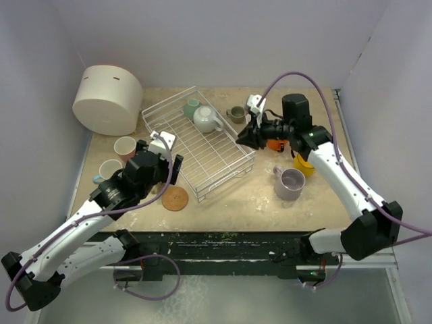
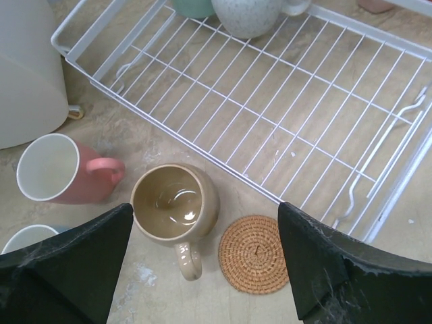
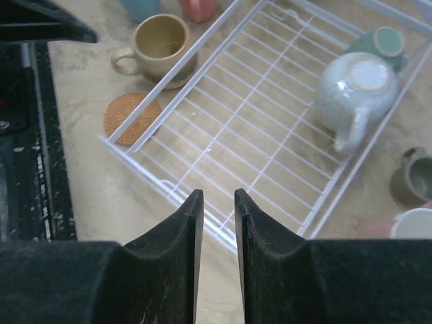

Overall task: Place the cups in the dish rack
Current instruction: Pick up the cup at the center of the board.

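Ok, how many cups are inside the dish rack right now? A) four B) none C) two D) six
C: only the white speckled mug and the teal mug sit inside the dish rack, both at its far end; the other cups are on the table.

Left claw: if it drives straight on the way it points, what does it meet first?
Probably the dish rack or the mugs at its far end; the open left claw points forward over the beige mug, though depth is unclear.
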Robot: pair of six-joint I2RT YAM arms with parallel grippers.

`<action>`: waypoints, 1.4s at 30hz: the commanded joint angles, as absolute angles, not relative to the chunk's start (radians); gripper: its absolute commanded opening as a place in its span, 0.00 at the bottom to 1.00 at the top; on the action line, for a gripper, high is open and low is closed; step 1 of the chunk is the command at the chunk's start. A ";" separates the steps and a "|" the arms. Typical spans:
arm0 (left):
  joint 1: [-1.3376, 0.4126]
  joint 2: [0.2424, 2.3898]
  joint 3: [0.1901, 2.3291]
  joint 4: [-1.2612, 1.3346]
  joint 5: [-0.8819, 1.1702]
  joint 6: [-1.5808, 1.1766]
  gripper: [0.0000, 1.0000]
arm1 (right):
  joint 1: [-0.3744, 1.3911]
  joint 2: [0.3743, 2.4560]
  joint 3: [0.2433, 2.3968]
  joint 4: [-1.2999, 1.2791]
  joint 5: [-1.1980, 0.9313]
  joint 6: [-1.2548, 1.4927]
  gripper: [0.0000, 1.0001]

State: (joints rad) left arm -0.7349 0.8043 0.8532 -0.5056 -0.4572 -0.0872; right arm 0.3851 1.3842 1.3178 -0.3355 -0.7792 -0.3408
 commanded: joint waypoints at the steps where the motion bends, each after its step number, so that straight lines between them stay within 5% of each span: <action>1: -0.731 0.867 0.869 -0.523 -0.482 -0.116 0.87 | 0.383 1.264 1.193 -0.267 -0.868 -0.336 0.28; 9: -0.678 0.973 0.946 -0.617 -0.483 -0.139 0.67 | 0.306 1.184 1.141 -0.223 -0.913 -0.304 0.28; 18: -0.444 1.085 1.028 -0.739 -0.214 -0.088 0.60 | 0.307 1.182 1.132 -0.218 -0.845 -0.309 0.28; 23: -0.354 1.196 1.076 -0.755 -0.052 -0.086 0.43 | 0.307 1.186 1.127 -0.215 -0.832 -0.314 0.28; 35: -0.204 1.333 1.059 -0.676 0.268 -0.107 0.50 | 0.307 1.191 1.124 -0.222 -0.802 -0.342 0.28; 42: -0.195 1.438 1.052 -0.628 0.315 -0.132 0.46 | 0.306 1.207 1.129 -0.237 -0.801 -0.364 0.28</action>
State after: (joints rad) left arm -0.2031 1.3891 1.0435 -0.6872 0.2493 -0.1143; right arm 0.3065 1.1980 1.1233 -0.2478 -0.8024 -0.3344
